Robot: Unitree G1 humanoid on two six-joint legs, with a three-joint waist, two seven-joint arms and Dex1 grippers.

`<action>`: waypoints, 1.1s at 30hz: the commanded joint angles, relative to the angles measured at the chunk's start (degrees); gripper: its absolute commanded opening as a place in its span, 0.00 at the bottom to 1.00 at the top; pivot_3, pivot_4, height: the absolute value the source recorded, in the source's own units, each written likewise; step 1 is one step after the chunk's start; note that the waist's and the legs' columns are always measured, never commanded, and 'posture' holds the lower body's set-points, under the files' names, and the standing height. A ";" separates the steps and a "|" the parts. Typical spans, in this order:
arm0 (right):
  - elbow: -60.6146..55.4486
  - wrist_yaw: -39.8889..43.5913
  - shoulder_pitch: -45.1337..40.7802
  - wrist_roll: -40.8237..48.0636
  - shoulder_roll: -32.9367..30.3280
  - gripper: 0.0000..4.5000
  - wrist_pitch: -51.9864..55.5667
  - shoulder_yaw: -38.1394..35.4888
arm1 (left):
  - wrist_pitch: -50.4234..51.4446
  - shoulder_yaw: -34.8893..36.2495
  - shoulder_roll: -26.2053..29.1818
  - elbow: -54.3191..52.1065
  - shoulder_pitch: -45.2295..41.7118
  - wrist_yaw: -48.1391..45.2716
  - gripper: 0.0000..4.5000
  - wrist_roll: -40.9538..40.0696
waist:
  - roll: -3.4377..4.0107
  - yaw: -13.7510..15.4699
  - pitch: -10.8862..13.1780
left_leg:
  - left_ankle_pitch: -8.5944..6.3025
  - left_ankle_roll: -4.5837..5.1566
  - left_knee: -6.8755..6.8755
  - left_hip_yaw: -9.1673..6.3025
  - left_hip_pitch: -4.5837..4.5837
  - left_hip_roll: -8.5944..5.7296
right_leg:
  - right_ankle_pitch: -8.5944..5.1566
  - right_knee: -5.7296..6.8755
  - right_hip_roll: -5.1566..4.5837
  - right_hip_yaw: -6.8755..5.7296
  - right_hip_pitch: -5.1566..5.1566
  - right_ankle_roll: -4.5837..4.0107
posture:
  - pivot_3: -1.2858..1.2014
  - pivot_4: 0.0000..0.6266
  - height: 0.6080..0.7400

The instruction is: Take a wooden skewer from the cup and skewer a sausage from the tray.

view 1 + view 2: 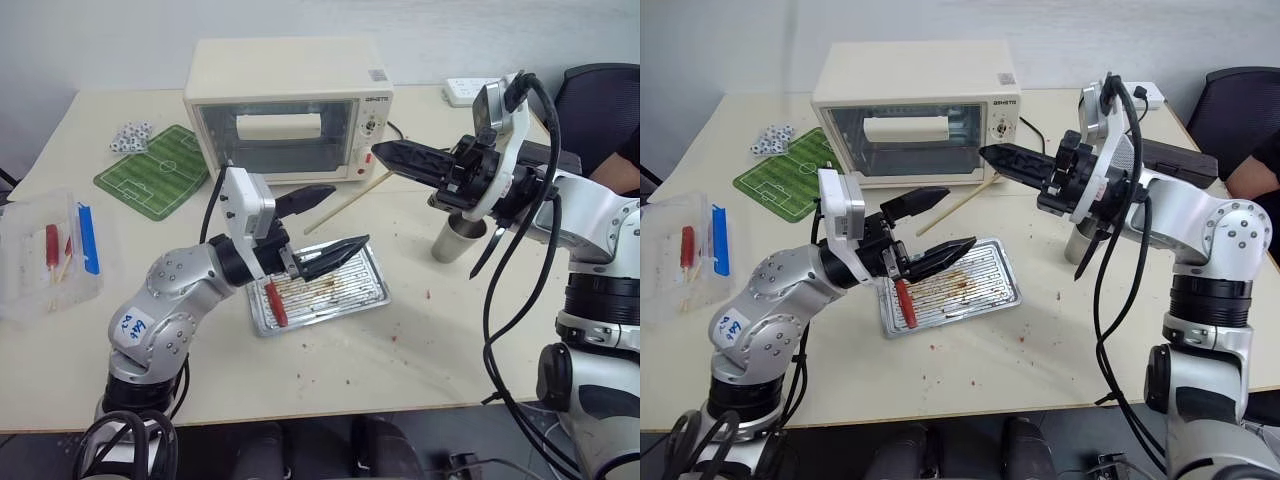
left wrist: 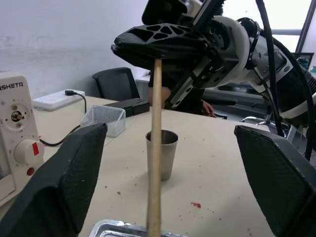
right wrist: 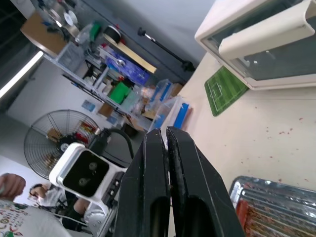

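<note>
My right gripper is shut on the upper end of the wooden skewer, a pale stick slanting down toward the tray. In the left wrist view the skewer stands between my left gripper's wide-apart fingers, touching neither. My left gripper hovers open above the tray's far edge. The tray, silvery and sauce-stained, lies at the table's middle. One red sausage lies at its left end. The steel cup stands to the tray's right, below my right arm.
A cream toaster oven stands behind the tray. The green football-pitch mat lies to its left. A clear plastic box with red-tipped sticks sits at the left edge. A power strip lies at the back right.
</note>
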 commanded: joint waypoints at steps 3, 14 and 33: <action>-0.74 -1.27 -1.62 1.44 1.38 0.00 -0.54 -3.63 | -0.82 1.21 0.46 -2.92 -0.01 1.36 0.76 0.54 | 0.00 -0.01 0.00 | 0.00 0.00 0.00 0.00 0.00 0.00 | 0.00 0.00 0.00 0.00 0.00 0.00 | 0.52 0.24 1.00; -0.15 -2.49 -1.59 1.44 2.08 0.00 0.19 -4.92 | -1.48 2.79 -0.35 -2.07 0.00 1.45 0.64 -0.47 | 0.00 -0.02 0.00 | 0.00 0.00 0.00 0.00 -0.02 0.00 | 0.00 0.00 0.00 0.00 -0.01 0.00 | 0.52 0.24 1.00; -0.69 -3.14 -2.31 1.44 3.16 0.00 0.49 -6.54 | -2.46 2.25 -0.72 0.70 -0.20 0.41 0.25 1.01 | 0.00 -0.05 0.00 | 0.00 0.00 0.00 0.01 -0.04 0.01 | 0.00 0.00 0.01 0.01 -0.04 0.00 | 0.52 0.24 1.00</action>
